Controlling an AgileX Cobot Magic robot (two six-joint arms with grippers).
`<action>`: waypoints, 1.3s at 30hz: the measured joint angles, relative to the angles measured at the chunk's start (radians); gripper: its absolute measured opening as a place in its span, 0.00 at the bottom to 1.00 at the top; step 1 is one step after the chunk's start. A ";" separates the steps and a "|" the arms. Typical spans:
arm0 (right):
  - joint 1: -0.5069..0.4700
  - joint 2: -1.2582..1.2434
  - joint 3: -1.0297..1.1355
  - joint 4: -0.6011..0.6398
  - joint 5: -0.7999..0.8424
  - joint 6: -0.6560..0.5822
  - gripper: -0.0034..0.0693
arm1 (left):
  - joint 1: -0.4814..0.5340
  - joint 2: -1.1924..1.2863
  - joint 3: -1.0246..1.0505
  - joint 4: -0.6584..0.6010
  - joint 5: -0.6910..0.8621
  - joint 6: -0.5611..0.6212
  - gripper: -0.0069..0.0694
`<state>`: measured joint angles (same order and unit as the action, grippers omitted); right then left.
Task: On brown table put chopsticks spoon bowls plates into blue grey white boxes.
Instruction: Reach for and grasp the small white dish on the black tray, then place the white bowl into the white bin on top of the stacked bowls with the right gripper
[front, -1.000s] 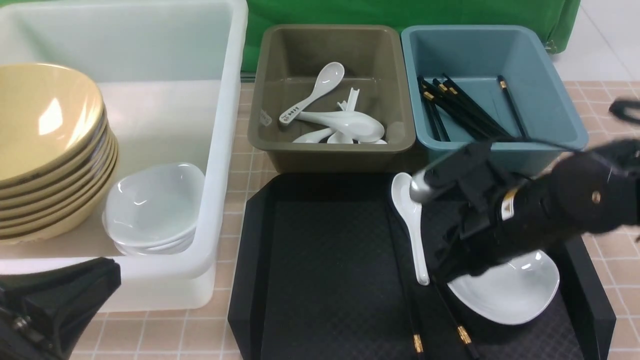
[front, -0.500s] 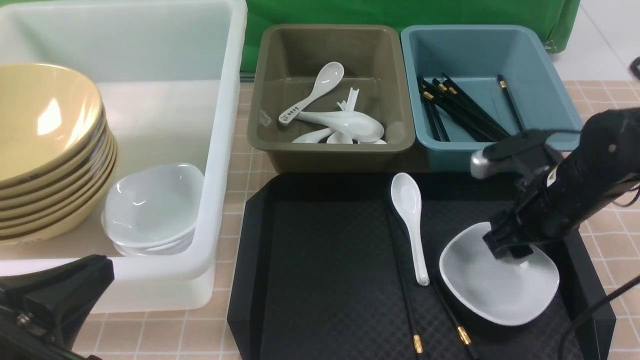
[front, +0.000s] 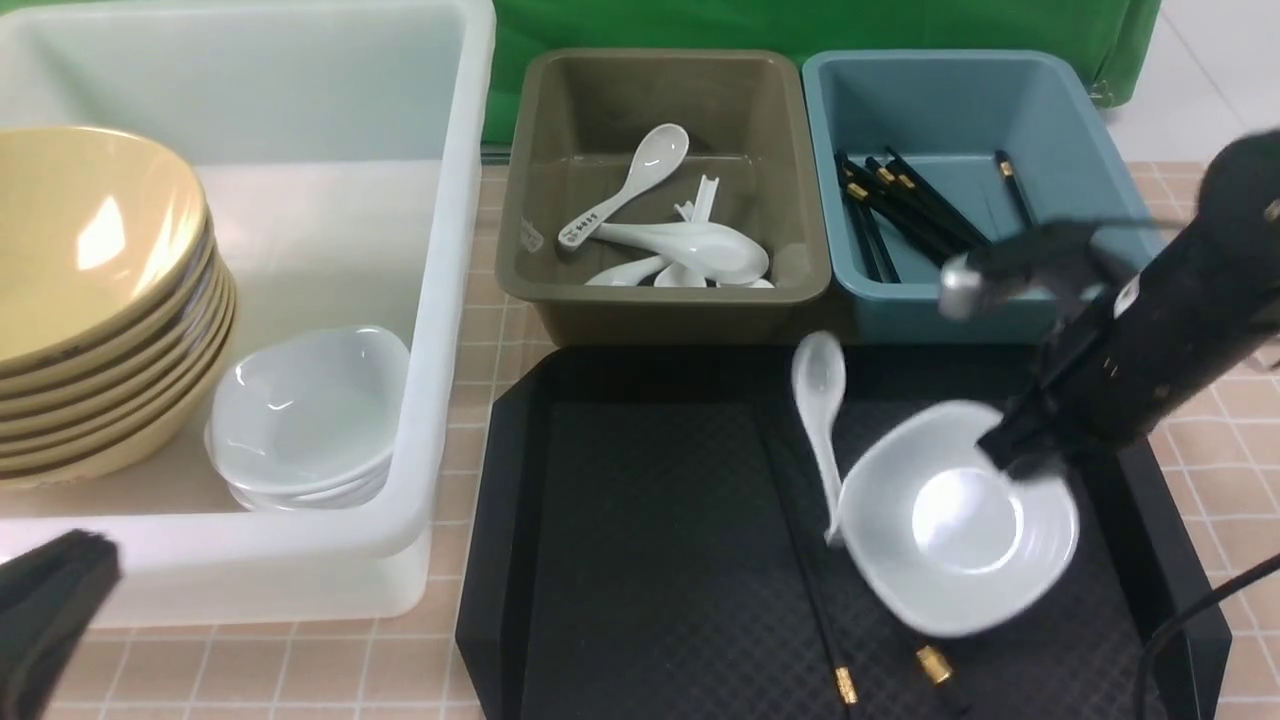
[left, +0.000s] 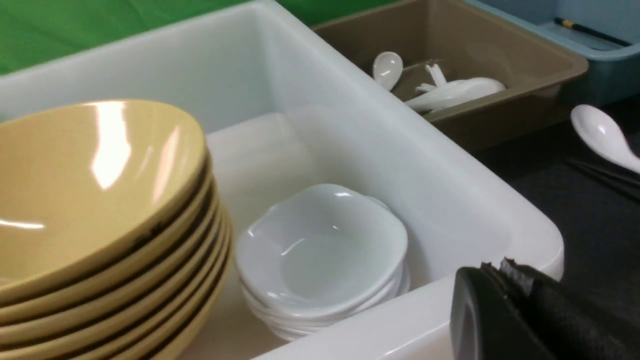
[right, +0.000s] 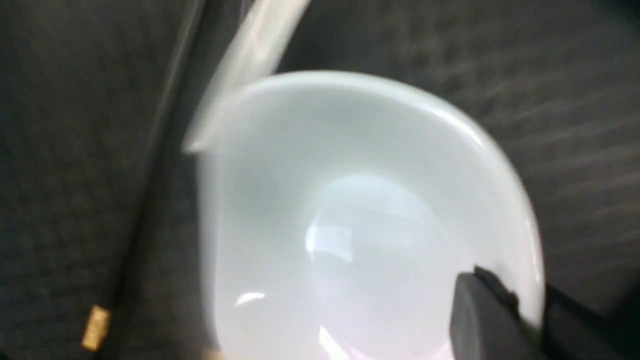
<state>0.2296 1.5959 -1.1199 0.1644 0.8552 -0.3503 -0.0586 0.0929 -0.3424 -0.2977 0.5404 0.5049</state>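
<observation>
The right gripper (front: 1020, 462) is closed on the rim of a white bowl (front: 950, 520), at the bowl's 2 o'clock edge. In the right wrist view one finger (right: 482, 312) is inside the rim and the other is outside. The bowl is over the black tray (front: 640, 520), in the tray's 4 o'clock part, and it is tilted so that its opening faces the front camera. I cannot tell if its base touches the tray.

A white spoon (front: 820, 400) is at the bowl's 10 o'clock, and the end of its handle meets the bowl's rim. Two black chopsticks (front: 820, 602) lie on the tray with their gold tips toward 6 o'clock.

At the tray's 12 o'clock stands the grey box (front: 650, 90) with several spoons (front: 690, 245) inside. At 1 o'clock is the blue box (front: 1090, 140) with more chopsticks (front: 920, 215).

At 9 o'clock is the white box (front: 455, 250). It holds a stack of yellow bowls (front: 90, 260) and, just beside it at 3 o'clock, a stack of small white bowls (front: 300, 410).

The left gripper (front: 40, 610) is at the tray's 8 o'clock, near the white box's front wall. Only a part of it shows, but it is closed.
</observation>
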 joint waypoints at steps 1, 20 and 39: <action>0.000 -0.005 -0.004 -0.001 0.002 -0.001 0.15 | 0.000 -0.006 0.000 0.017 0.000 -0.008 0.08; 0.432 0.184 -0.348 1.110 -0.354 -0.729 0.15 | 0.000 -0.084 0.060 0.310 -0.143 -0.364 0.08; 0.501 0.568 -0.662 1.166 -0.411 -0.697 0.61 | 0.000 -0.084 0.060 0.310 -0.143 -0.371 0.08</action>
<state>0.7310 2.1637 -1.7824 1.3304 0.4440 -1.0471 -0.0586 0.0088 -0.2820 0.0121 0.3976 0.1335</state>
